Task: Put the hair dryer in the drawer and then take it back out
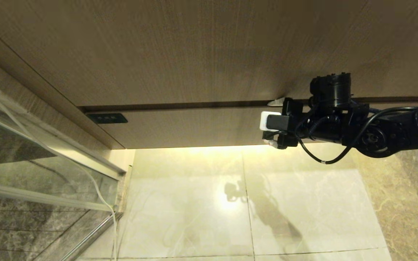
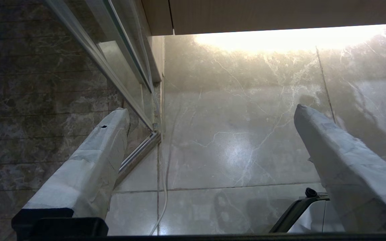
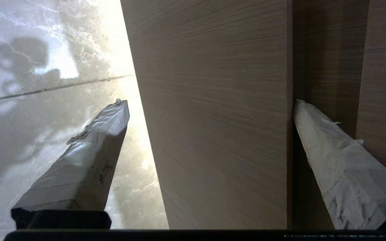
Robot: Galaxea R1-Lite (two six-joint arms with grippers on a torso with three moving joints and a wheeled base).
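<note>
Straddling the drawer (image 1: 194,127) front, right gripper (image 3: 209,103) stands wide, nothing held: one finger (image 3: 89,147) sits on the floor (image 1: 230,203) side, below the front's lower edge, other finger (image 3: 330,157) in the dark gap above its top edge, w/ the tall panel (image 1: 209,47) just beyond. Drawer looks closed. Black mark (image 1: 106,118) is well off toward the glass partition (image 1: 31,174). Dryer isn't visible in any view. Left gripper (image 2: 213,110) hangs wide over the floor, empty, near the partition's rail.
</note>
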